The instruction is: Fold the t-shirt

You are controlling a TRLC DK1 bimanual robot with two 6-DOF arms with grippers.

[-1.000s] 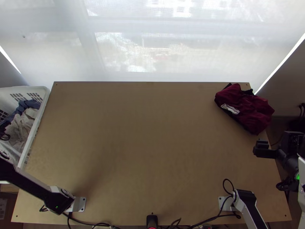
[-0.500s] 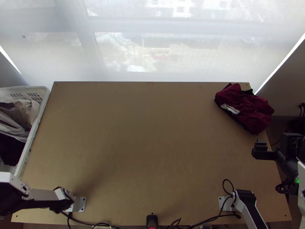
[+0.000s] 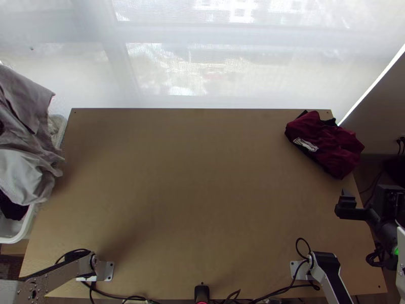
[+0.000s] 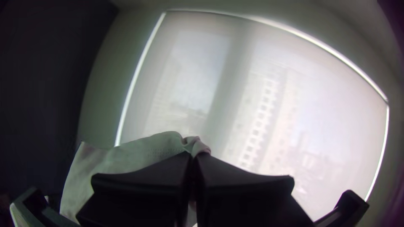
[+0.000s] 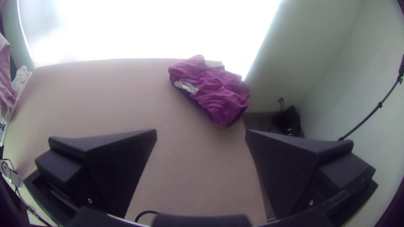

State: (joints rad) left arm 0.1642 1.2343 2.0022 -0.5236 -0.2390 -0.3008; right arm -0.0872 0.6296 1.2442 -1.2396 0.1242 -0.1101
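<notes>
Cloth (image 3: 25, 172) of a light grey hangs loose at the left side of the top view, a garment caught up in the left gripper (image 4: 193, 157). It droops over the white basket (image 3: 23, 234) in uneven folds, neither spread nor folded, and in that view its ragged lower edge overlaps the left rim of the tabletop (image 3: 202, 202).

The left wrist view shows the grip closely: the two black fingers (image 4: 147, 185) come together at their tips, pinching a small bunched tuft of the cloth, while a broader stretch falls away behind one of them. A dark garment (image 3: 11, 209) lies inside the basket, below the grey cloth.

Across the tabletop, well apart from the grey cloth, the right gripper (image 3: 348, 202) is over the right edge. Its fingers stand wide apart with nothing between them, as the right wrist view shows. Near it, towards the far right corner, a maroon garment (image 3: 329, 144) lies in a compact, rumpled bundle, with a white print (image 3: 306, 145) on the side facing the middle and dark cloth along its edge. The gripper is apart from this bundle. A pale, see-through blind (image 3: 202, 76) covers the window beyond the table's far edge.
</notes>
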